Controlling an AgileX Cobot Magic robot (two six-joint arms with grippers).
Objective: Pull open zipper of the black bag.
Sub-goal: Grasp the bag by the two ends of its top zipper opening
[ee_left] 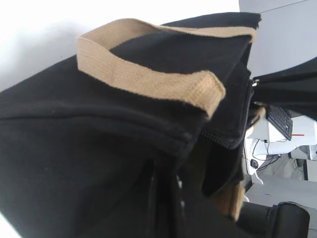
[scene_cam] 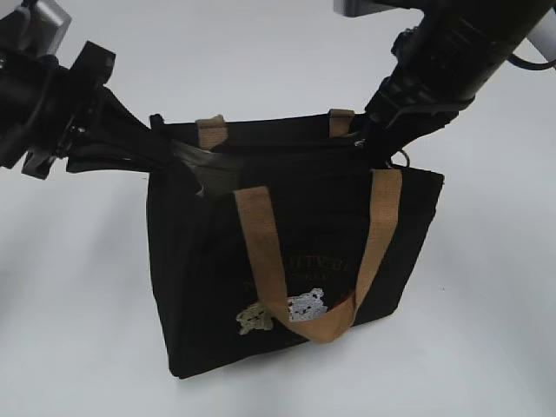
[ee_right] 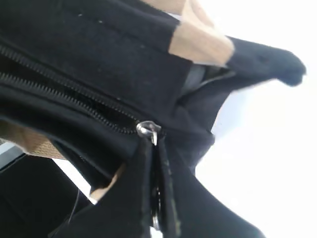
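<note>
Nearest the exterior camera, the bag's [scene_cam: 295, 261] front face shows a tan handle [scene_cam: 321, 326] drooping in a loop over the faint lettering and the bear patches [scene_cam: 278, 314]; the bag stands upright on the white table [scene_cam: 486, 347], its top edge sagging toward the left. Further back, along that top edge, both arms are at work. The left gripper [scene_cam: 195, 169] reaches in from the left and is pinched shut on the bag's left top corner, the fabric bunched around its fingers; its wrist view shows only dark cloth and a handle close up, so exactly how much cloth it has cannot be told. The right gripper [ee_right: 156, 163] comes down at the far right end of the opening, and its wrist view shows the jaws pressed together with the silver pull tab [ee_right: 148, 130] of the zipper [ee_right: 74, 94] right at their tips, apparently clamped between them. The zipper runs away from the tab toward the left of that view, with the two tooth rows lying side by side; whether they are meshed there cannot be told. So the step in hand looks like the grasp just made, with the pull itself already under way. This move calls for drawing the tab along the tooth line away from the left-held corner, keeping the pull in line with the zipper while the left gripper holds the cloth taut, so the slider travels instead of the bag lifting or the tab slipping out.
</note>
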